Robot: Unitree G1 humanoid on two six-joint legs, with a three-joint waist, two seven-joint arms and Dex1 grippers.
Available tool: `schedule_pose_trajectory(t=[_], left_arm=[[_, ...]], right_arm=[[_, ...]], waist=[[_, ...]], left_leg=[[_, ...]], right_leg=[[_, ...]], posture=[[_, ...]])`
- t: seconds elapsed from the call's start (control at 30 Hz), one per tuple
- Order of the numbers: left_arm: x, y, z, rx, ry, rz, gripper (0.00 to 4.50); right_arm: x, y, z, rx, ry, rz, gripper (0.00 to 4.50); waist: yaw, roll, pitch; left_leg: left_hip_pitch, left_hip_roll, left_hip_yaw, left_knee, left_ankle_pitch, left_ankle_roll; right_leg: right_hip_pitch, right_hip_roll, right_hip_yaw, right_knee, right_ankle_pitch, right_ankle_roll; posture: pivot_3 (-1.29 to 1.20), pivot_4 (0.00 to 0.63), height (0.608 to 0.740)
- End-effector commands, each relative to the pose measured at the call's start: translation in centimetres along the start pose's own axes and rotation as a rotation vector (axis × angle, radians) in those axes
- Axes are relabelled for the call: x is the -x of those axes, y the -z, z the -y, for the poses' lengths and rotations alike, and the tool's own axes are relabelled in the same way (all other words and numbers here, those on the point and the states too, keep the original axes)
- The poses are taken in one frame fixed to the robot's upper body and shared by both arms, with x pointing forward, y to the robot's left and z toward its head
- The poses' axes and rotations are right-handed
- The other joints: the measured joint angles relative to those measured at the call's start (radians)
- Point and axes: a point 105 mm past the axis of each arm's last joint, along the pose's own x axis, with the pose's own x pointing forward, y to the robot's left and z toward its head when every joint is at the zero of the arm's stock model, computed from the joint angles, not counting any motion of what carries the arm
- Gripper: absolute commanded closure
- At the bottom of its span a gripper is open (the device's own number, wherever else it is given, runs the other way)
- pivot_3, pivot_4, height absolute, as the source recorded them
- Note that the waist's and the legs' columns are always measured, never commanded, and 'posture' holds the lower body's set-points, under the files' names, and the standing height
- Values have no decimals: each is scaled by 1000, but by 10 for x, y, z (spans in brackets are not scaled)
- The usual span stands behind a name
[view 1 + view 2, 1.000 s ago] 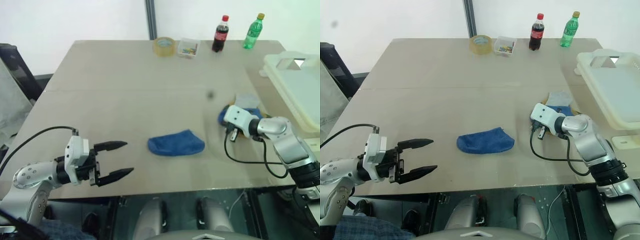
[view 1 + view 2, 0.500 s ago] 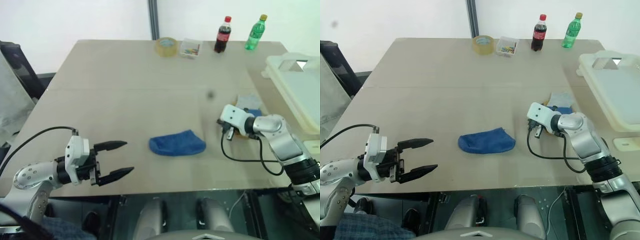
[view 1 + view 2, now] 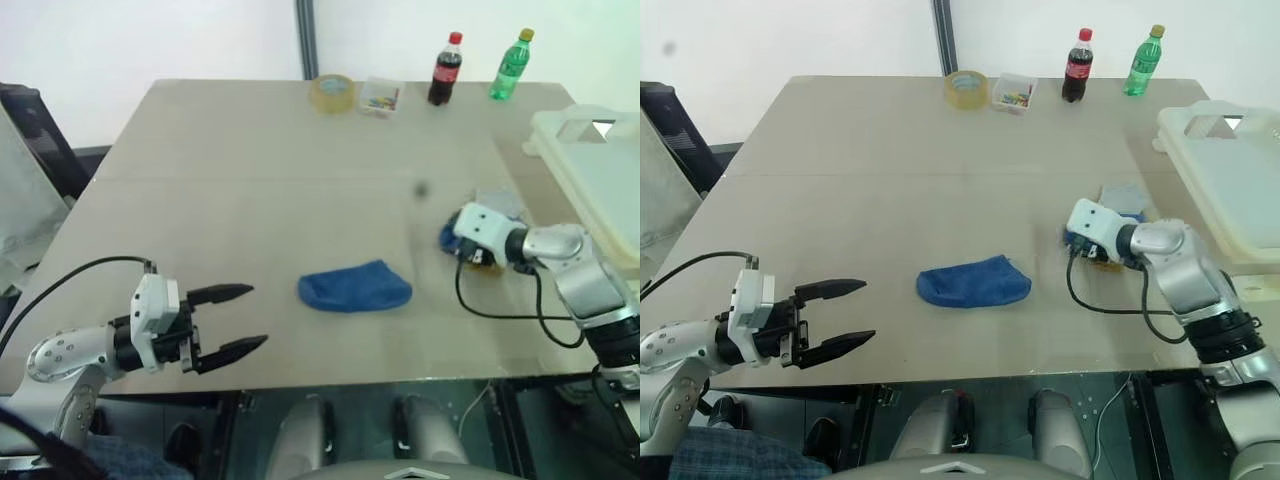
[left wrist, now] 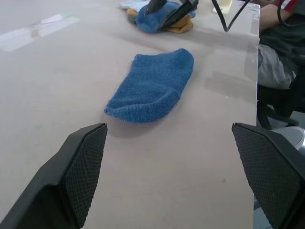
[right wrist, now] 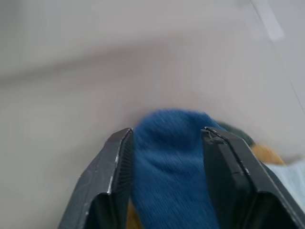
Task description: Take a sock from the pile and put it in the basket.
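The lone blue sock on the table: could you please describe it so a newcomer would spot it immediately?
On the tan table, look near the front edge, about midway across. The blue sock lies flat there by itself, apart from the pile of mixed-colour socks further right.

head stereo overlooks table, wrist close-ups

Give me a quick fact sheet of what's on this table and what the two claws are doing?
Pile: small heap of blue, mustard and pale grey socks, near the table's right edge
Stray sock: blue fuzzy sock lying flat alone at mid-table
Basket: large pale white plastic basket, right of the pile
Right claw: open, fingers either side of a blue sock in the pile
Left claw: open, holds nothing
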Motion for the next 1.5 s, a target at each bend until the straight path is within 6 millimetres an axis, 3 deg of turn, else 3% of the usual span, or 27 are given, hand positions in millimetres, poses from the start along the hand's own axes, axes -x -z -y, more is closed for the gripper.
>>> schedule_pose_trajectory(t=[0.03, 0.43, 0.53, 0.63, 1.13, 1.23, 1.33, 1.5], left_arm=[[-4, -6, 3, -39, 20, 17, 0], [-5, -6, 1, -46, 22, 14, 0], [-4, -6, 1, -45, 20, 13, 0], [-4, -5, 2, -44, 15, 13, 0], [-3, -5, 0, -49, 0, 16, 0], [-3, -5, 0, -49, 0, 15, 0], [-3, -5, 0, -50, 0, 15, 0], [-4, -5, -1, -54, -2, 17, 0]], right_arm=[[3, -3, 3, 6, 14, -15, 2455], [-9, 2, -14, -35, -115, -77, 2455], [-10, 1, -19, -55, -148, -69, 3228], [-11, 1, -23, -76, -179, -70, 4428], [-15, -4, -18, -161, -170, -54, 4428], [-15, -6, -13, -186, -145, -55, 3746], [-17, -7, -9, -224, -118, -56, 2513], [-19, 1, -15, -268, -142, -103, 2513]], waist=[[0, 0, 0], [0, 0, 0], [-1, 0, 0], [-2, 0, 0], [-7, -1, -1], [-6, -1, -1], [-6, -1, -1], [-6, -1, -1]], left_leg=[[0, 0, 0, 0, 0, 0], [0, 0, 0, 0, 0, 0], [0, 0, 0, 0, 0, 1], [0, 0, 0, 0, 0, 1], [2, 2, 1, 0, 0, 0], [2, 2, 1, 0, 0, 0], [1, 2, 2, 0, 0, 0], [1, 2, 2, 0, 0, 0]], right_leg=[[0, 0, 0, 0, 0, 0], [0, 0, 0, 0, 0, 0], [0, 0, 0, 0, 0, 0], [0, 0, 0, 0, 0, 0], [0, 1, 1, 0, 0, -1], [0, 1, 1, 0, 1, -1], [0, 1, 1, 0, 1, -1], [-1, 1, 2, 0, 1, -1]], posture=[[0, 150, 740], [0, 150, 740], [0, 150, 740], [0, 150, 740], [0, 150, 740], [0, 150, 740], [0, 150, 740], [0, 150, 740]])
